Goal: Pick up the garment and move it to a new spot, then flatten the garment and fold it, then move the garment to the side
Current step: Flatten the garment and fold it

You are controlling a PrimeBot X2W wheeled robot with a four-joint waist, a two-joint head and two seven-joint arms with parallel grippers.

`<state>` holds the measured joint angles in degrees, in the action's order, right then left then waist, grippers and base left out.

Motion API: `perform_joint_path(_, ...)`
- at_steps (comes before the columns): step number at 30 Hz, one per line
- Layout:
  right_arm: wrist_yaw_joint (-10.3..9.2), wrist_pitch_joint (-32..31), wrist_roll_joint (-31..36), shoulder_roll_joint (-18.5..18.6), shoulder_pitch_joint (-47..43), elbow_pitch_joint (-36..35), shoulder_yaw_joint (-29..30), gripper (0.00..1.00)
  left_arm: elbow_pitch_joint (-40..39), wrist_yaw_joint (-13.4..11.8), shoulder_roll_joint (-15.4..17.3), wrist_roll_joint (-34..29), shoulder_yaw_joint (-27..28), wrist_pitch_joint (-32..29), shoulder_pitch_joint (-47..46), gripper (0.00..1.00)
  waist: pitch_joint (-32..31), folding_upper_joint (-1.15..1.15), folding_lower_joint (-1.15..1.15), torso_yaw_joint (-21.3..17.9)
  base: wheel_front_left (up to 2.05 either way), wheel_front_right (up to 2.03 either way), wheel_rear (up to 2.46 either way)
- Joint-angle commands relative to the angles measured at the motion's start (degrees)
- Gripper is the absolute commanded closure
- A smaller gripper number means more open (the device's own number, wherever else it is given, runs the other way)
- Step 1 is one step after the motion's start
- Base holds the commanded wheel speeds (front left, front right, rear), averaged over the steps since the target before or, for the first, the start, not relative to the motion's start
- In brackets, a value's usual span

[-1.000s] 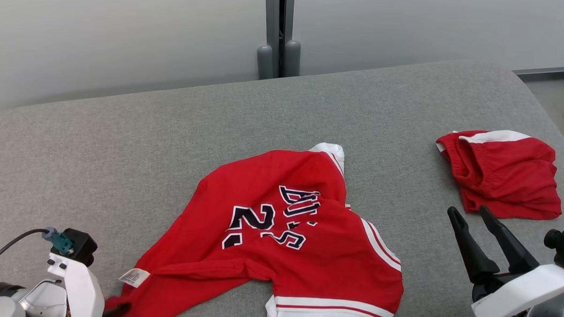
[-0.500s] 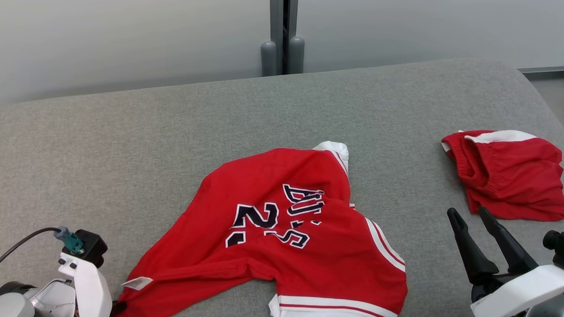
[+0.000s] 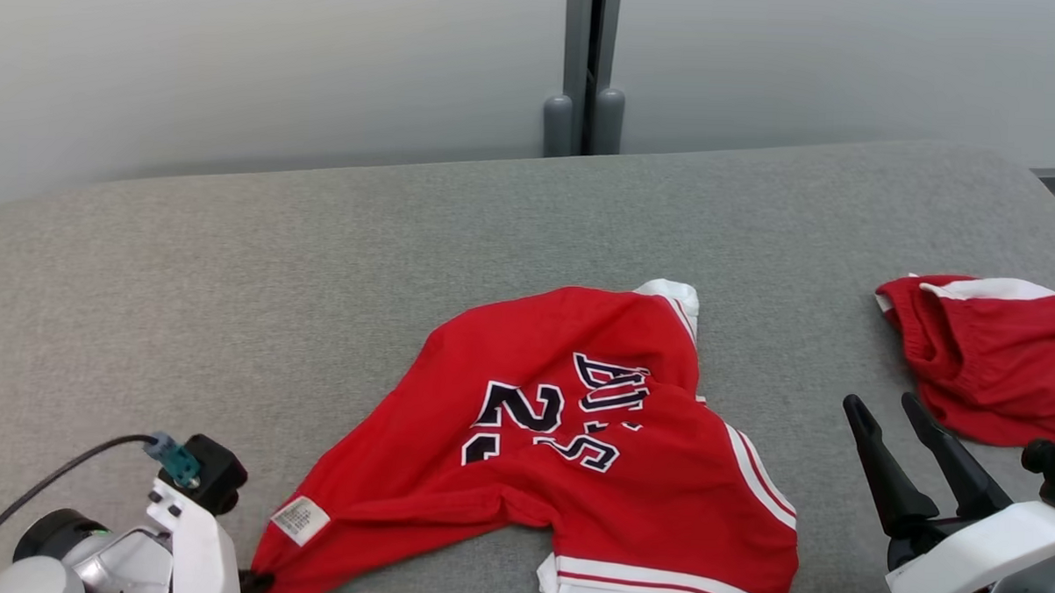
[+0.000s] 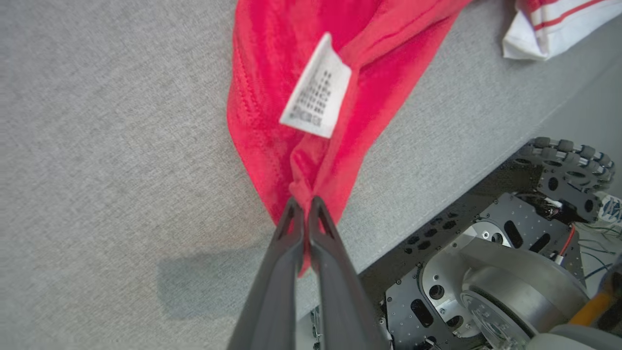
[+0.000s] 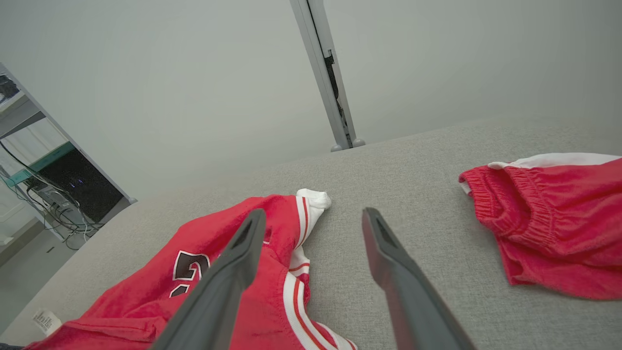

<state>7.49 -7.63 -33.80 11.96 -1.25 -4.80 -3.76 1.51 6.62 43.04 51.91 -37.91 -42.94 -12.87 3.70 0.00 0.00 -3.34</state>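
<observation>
The garment, a red jersey with white trim and dark lettering, lies crumpled in the middle of the grey padded surface. My left gripper is shut on the jersey's near-left corner, with the red cloth bunched between the fingertips just below a white label. In the head view that gripper sits at the bottom left, at the cloth's tip. My right gripper stands open at the lower right, above the surface, with nothing between its fingers. The right wrist view has the right gripper over bare surface to the right of the jersey.
Folded red shorts with a white band lie at the far right, close to the right gripper. A grey post stands behind the surface against a pale wall. The surface's near edge and my wheeled base show in the left wrist view.
My left gripper has shut on the jersey's near-left corner, and the cloth there has bunched up. The head camera has turned, shifting the whole picture to the right. The right gripper stays open.
</observation>
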Motion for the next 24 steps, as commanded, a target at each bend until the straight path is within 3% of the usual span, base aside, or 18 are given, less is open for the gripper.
perform_joint_path(1, 0.02, 0.00, -0.13, 0.34, -0.35, 0.00, 0.23, 0.00, -1.35, -0.29, 0.77, -0.80, -0.36, -0.45, 0.72, 1.00, -0.36, 0.00, 0.00, 0.69, 0.00, 0.00, 0.00)
perform_joint_path(3, 0.02, -0.09, -0.13, 0.54, -0.45, 0.11, 0.23, 0.00, -3.27, -0.62, 1.08, -1.24, -1.43, -1.28, 1.63, 1.00, -0.67, 0.00, 0.00, 1.22, 0.00, 0.00, 0.00)
perform_joint_path(4, 0.02, -0.11, -0.15, 0.60, -0.44, 0.15, 0.21, 0.00, -4.08, -0.70, 1.16, -1.57, -1.88, -1.75, 2.05, 0.87, -0.82, 0.00, 0.00, 1.43, 0.00, 0.00, 0.00)
perform_joint_path(5, 0.02, -0.15, -0.17, 0.66, -0.41, 0.22, 0.21, 0.00, -4.65, -0.98, 1.12, -1.89, -2.43, -2.00, 2.31, 0.67, -1.00, 0.00, 0.00, 1.63, 0.00, 0.00, 0.00)
perform_joint_path(6, 0.02, -0.21, -0.20, 0.71, -0.36, 0.26, 0.19, 0.00, -5.13, -1.27, 1.03, -2.19, -2.86, -2.36, 2.71, 0.26, -1.14, 0.00, 0.00, 1.76, 0.00, 0.00, 0.00)
perform_joint_path(7, 0.02, -0.25, -0.22, 0.78, -0.37, 0.31, 0.12, 0.00, -5.26, -1.40, 0.96, -2.53, -3.39, -2.65, 3.12, 0.01, -1.29, 0.00, 0.00, 1.85, 0.00, 0.00, 0.00)
perform_joint_path(13, 0.02, -0.72, -0.42, 1.18, -0.78, 0.35, -0.14, 0.00, -4.58, -2.37, 1.26, -3.25, -6.05, -4.98, 5.31, 0.00, -2.02, 0.00, 0.00, 1.85, 0.00, 0.00, 0.00)
perform_joint_path(24, 0.02, -1.46, 0.39, 0.68, -2.38, -0.68, 0.44, 0.00, -6.90, -6.92, 0.23, -3.99, 0.98, 4.74, 3.09, 0.00, -3.28, 0.00, 0.00, 1.30, 0.00, 0.00, 0.00)
